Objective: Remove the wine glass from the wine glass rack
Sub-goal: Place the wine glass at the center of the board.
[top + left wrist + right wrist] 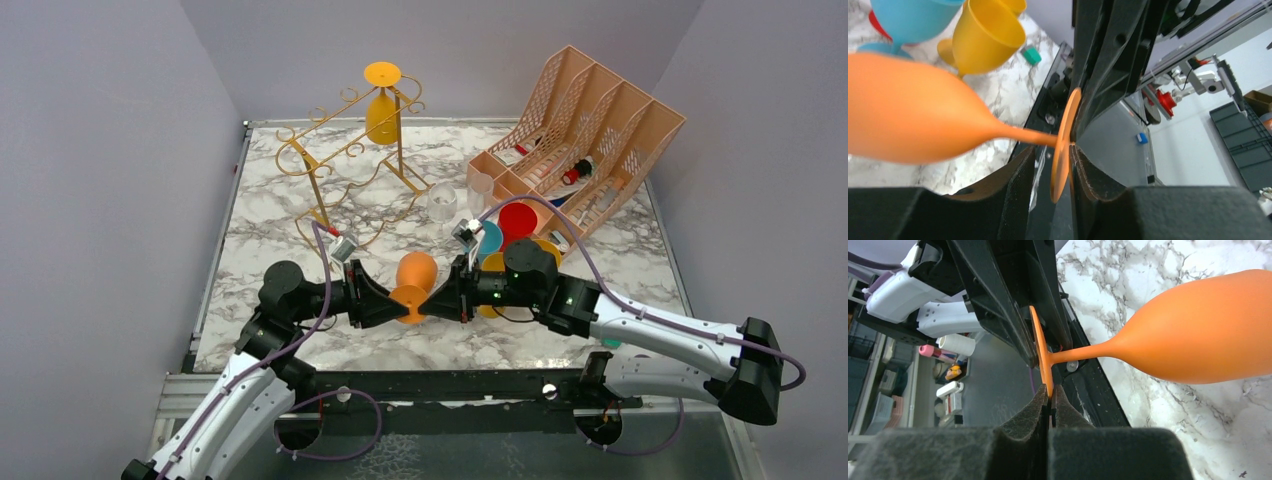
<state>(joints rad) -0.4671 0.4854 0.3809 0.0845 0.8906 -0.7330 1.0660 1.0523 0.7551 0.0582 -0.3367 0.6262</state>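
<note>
An orange wine glass (416, 272) is held upside down above the marble table (335, 336), between my two grippers. My right gripper (428, 304) is shut on the rim of its round base (1042, 352). My left gripper (396, 300) is open, with its jaws standing either side of the same base (1064, 140); the base lies against one finger (1093, 180) and is clear of the other. The gold wire wine glass rack (340, 170) stands at the back left. A yellow-orange wine glass (383, 112) hangs upside down from it.
A peach lattice file organizer (585, 125) stands at the back right. Two clear glasses (442, 205) and red (517, 219), blue (913, 17) and yellow (988, 35) glasses sit just behind my right arm. A small green block (1031, 55) lies near the table's front edge.
</note>
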